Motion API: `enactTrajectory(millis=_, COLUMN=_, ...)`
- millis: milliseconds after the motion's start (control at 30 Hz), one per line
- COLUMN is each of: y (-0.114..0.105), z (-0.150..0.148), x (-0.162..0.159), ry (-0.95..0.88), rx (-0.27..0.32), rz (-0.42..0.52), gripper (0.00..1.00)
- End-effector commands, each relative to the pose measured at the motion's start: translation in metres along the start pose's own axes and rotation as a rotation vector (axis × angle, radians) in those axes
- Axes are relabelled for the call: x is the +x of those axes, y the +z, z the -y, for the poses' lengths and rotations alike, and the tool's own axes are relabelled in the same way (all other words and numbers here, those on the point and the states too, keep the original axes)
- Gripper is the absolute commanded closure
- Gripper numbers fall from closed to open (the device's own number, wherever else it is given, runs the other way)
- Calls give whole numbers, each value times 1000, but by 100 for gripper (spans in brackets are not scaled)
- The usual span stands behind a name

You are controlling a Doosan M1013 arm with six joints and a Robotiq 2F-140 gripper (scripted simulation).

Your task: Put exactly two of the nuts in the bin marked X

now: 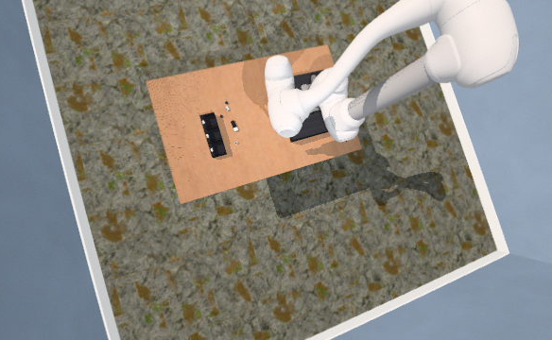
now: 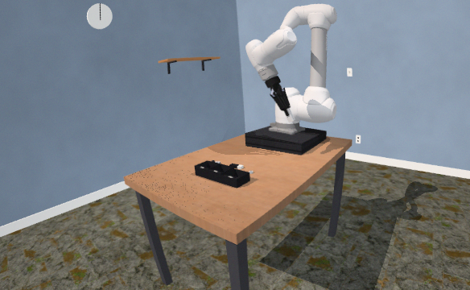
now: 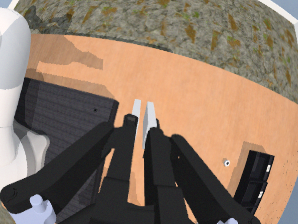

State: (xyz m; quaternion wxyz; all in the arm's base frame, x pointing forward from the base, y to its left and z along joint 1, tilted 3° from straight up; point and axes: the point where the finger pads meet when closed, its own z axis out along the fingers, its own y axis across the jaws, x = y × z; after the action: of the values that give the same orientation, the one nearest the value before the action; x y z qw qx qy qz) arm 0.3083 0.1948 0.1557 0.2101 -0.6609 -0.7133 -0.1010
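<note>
High above its black square base plate (image 2: 314,138), the white six-joint arm (image 2: 318,48) is seen folded back on itself, its black two-finger gripper (image 2: 286,112) angled down toward the wooden table (image 2: 227,201) and clenched on nothing, the pale fingertips nearly touching. Well apart from it, near the table's middle, the black three-compartment bin tray (image 2: 221,174) is seen standing. Several small metal parts (image 1: 234,126), the nuts presumably among them, are scattered on the wood just beside the tray. They are too small to be told apart, and no X mark can be made out. In the top view, the gripper is hidden by the arm.
</note>
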Motion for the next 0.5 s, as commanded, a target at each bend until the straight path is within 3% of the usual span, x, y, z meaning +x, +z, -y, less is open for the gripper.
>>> enactTrajectory(millis=0, y=-7, z=-15, x=-8, ry=69, rx=-11, rz=26, gripper=95)
enactTrajectory(millis=467, y=-21, z=-50, x=-32, ry=315, rx=-40, rz=83, gripper=95)
